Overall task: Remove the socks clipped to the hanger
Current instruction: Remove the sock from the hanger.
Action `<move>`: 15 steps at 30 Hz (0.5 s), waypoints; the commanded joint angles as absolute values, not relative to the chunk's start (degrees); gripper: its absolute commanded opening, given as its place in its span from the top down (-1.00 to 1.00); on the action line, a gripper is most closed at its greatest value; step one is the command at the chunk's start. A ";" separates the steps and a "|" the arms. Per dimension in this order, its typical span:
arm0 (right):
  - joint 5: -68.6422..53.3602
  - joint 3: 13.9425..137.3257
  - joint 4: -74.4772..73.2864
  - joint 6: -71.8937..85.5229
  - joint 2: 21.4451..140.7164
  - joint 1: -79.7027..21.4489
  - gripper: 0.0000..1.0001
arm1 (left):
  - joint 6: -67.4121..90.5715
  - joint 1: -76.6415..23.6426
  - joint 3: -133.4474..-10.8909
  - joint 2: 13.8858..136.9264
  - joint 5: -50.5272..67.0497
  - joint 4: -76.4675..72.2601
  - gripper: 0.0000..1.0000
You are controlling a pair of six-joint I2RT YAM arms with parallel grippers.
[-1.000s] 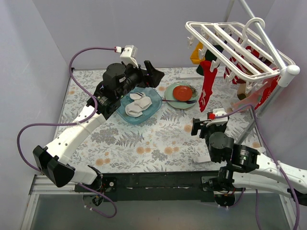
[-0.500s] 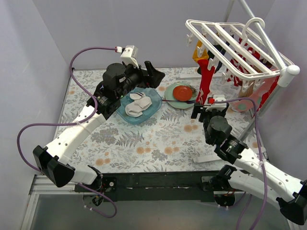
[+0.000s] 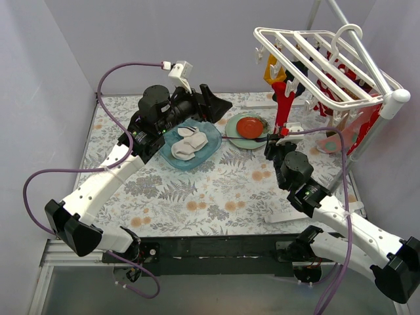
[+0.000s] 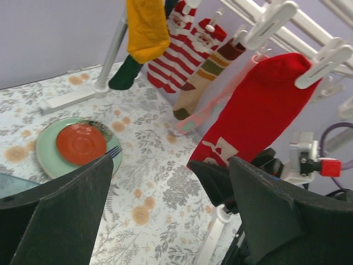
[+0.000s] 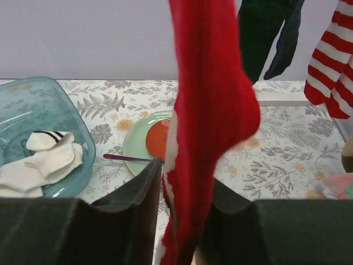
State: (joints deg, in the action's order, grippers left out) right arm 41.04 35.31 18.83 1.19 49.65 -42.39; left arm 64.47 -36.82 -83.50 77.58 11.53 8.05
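The white hanger point(image 3: 328, 65) hangs at the far right above the table point(image 3: 197, 190), with socks point(image 3: 331, 108) clipped under its bars. The red sock point(image 3: 283, 105) hangs lowest, and the right gripper point(image 3: 274, 143) is at its lower end; how its jaws stand is not clear from here. The left gripper point(image 3: 213, 104) hovers with jaws apart over the far edge of the blue tub point(image 3: 211, 146), where white socks point(image 3: 186, 144) lie. A green plate point(image 3: 231, 131) stands just beside the tub
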 commanded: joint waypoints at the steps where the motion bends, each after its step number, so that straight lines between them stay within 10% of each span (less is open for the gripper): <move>1: 38.50 36.83 22.15 3.33 48.43 -42.28 0.44 | 66.09 -37.00 -85.87 77.17 17.66 4.05 -0.72; 6: 36.65 36.65 19.08 5.89 47.72 -42.54 0.94 | 66.62 -38.05 -86.66 78.13 20.92 1.94 -0.71; 15: 36.38 37.61 18.11 6.77 48.43 -45.97 0.97 | 65.66 -41.13 -89.29 80.15 20.57 1.32 -0.66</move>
State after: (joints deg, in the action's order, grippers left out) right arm 36.67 35.31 17.30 5.96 48.71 -44.82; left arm 66.30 -40.01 -86.41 79.64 19.70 2.44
